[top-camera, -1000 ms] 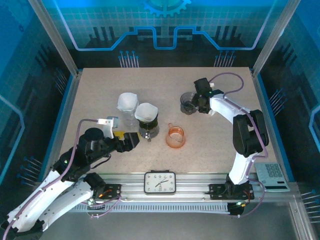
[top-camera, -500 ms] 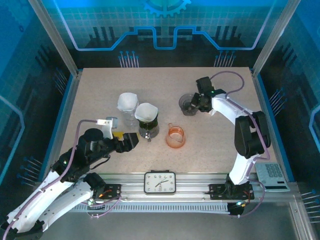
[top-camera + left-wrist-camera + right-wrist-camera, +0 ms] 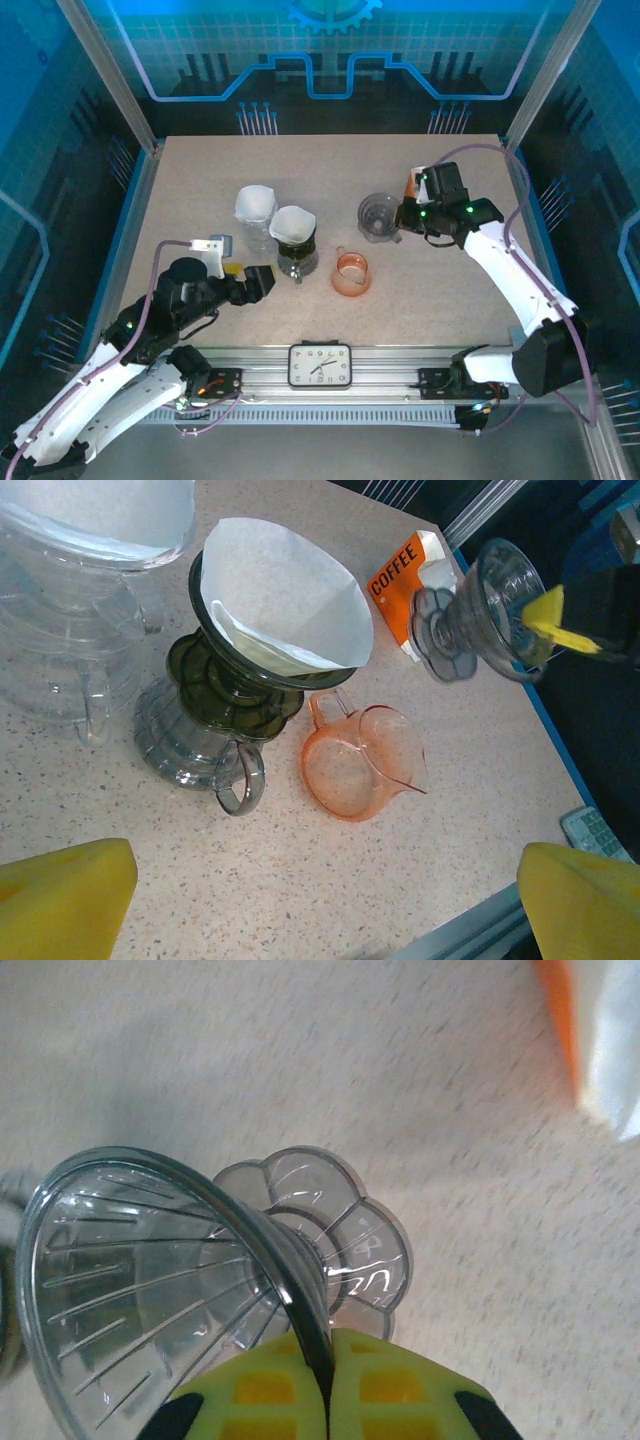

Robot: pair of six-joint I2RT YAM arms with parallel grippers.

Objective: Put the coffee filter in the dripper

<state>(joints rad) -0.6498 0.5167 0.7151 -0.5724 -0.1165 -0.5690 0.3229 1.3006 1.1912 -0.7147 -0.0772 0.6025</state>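
Note:
A white coffee filter sits opened inside a dark green dripper standing on a grey glass carafe. My left gripper is open just in front of it, its yellow fingers spread wide over bare table. My right gripper is shut on the rim of a clear ribbed dripper, holding it roughly upright above the table, right of the carafe.
A second clear dripper with a filter stands on a clear carafe behind the green one. An orange pitcher sits between the arms. An orange coffee bag lies behind the held dripper. A clock is at the near edge.
My right arm has swung its elbow out to the right and turned its wrist, lifting the clear dripper while still gripping it. The coffee bag has come into sight. The left arm stayed put.

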